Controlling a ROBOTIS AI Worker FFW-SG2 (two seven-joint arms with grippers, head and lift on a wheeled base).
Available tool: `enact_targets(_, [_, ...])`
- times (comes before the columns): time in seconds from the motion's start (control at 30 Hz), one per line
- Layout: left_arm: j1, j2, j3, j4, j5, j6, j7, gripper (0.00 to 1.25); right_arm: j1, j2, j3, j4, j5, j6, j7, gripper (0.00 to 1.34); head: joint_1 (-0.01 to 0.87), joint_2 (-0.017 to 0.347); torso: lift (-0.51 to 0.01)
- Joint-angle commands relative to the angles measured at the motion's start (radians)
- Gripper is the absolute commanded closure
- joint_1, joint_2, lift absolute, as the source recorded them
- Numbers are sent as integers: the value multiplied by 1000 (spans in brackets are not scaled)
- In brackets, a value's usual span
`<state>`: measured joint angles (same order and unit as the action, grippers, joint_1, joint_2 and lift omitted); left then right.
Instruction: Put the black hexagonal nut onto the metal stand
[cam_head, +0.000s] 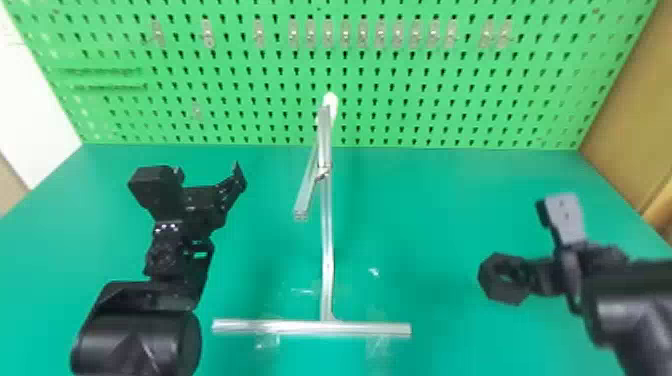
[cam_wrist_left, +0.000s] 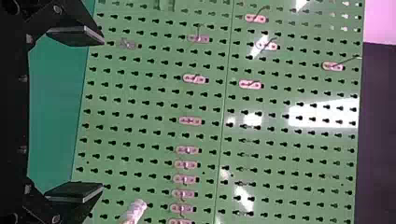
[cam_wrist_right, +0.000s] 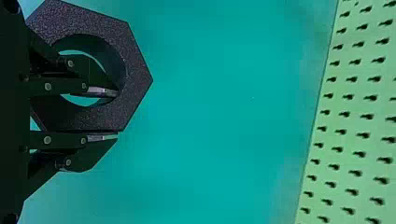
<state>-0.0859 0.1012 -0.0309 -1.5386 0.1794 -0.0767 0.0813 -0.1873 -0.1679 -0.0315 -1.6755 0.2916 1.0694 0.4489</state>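
Your right gripper (cam_head: 526, 275) is clamped on the black hexagonal nut (cam_head: 491, 281).
Your left gripper (cam_head: 208, 175) has fingers apart; the metal stand (cam_head: 327, 250) is between the table's (cam_head: 430, 210) side edges.

On a clock face laid over the head view, twelve o'clock at the top, the left arm (cam_head: 137, 340) is brought in at seven o'clock, its wrist (cam_head: 175, 255) angled upward. The left gripper (cam_head: 209, 176) is held at nine o'clock, its fingers (cam_wrist_left: 77, 36) spread wide and pointed roughly toward twelve. The right arm (cam_head: 632, 310) is extended from four o'clock; the right gripper (cam_head: 525, 278) is pointed toward nine, its fingers (cam_wrist_right: 102, 138) nearly parallel and drawn close, a narrow space left between them.
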Motion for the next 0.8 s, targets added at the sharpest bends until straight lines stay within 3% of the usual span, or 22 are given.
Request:
enact_targets(0.0, [0,0,0,0,-3,0,0,176,-89,-48,84,-118,54,170,53,1049,693,81,-1])
enact_targets(0.27, [-3,2,0,0,-9,0,0,176,-297,-151,242,-219,97,350,203,1049,693,81,-1])
enact_targets(0.4, [-6,2,-3,0,-14,0,0,176,-394,-196,278,-219,41,369,226,1049,693,81,-1])
enact_targets(0.57, [-9,2,-3,0,-17,2,0,176,-501,-223,291,-204,-78,374,226,1049,693,81,-1])
enact_targets(0.77, [-11,2,-7,0,-23,2,0,176,-623,-231,303,-168,-201,363,226,1049,693,81,-1])
